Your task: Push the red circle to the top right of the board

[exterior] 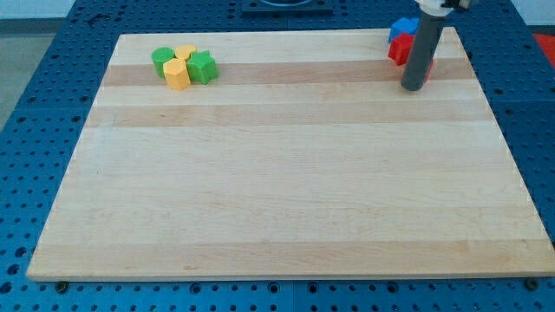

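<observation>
A red block (398,50) lies near the board's top right corner, partly hidden behind my rod, so its shape cannot be made out. A sliver of red (430,66) also shows on the rod's right side. A blue block (402,29) sits just above the red one, touching it. My tip (414,87) rests on the wooden board (286,191), just below and to the right of the red block, close against it.
At the board's top left is a tight cluster: a green block (161,58), a yellow block (186,53), a second green block (203,67) and a yellow hexagonal block (177,74). A blue perforated table surrounds the board.
</observation>
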Robot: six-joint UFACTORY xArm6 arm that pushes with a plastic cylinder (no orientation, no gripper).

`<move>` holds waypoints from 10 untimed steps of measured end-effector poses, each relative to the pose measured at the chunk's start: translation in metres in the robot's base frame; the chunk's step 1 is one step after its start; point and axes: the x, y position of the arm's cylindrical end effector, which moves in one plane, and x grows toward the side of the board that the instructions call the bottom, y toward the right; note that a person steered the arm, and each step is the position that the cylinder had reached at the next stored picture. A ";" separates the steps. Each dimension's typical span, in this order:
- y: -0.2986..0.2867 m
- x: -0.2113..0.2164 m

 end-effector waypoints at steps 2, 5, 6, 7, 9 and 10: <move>0.000 -0.016; 0.015 -0.018; 0.011 -0.020; 0.010 -0.025; 0.014 -0.029; 0.019 -0.023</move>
